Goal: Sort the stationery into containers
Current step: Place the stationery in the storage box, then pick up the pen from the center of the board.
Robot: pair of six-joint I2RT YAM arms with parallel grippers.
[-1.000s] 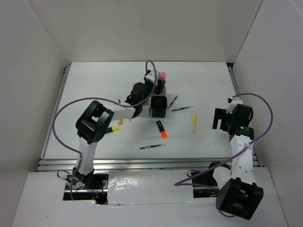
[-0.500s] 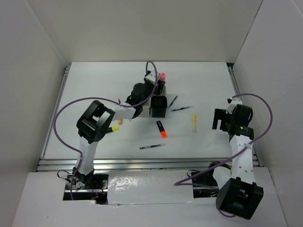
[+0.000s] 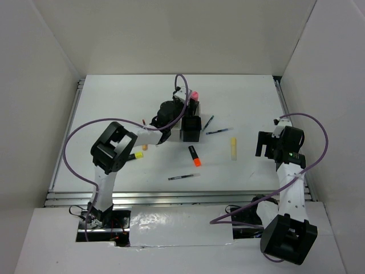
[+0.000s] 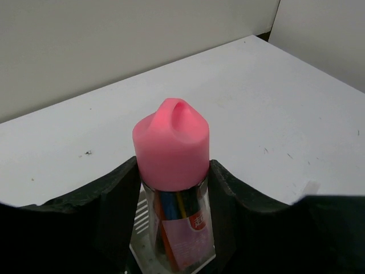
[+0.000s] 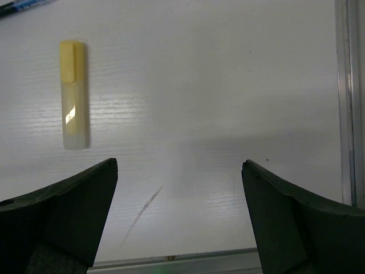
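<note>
- Two fingers of the left gripper (image 4: 174,197) are opening around an upright pink highlighter (image 4: 171,142), cap end up (its lower body sits between the pads).
- Just beneath that gripper is the cluster of containers (image 3: 191,130).
- On the right gripper (image 5: 179,211) the jaws stand wide apart, holding nothing.
- A pale yellow highlighter (image 5: 73,94) lies flat on the table (image 5: 228,85), ahead of that gripper and off to its left, well apart from its fingers.
</note>
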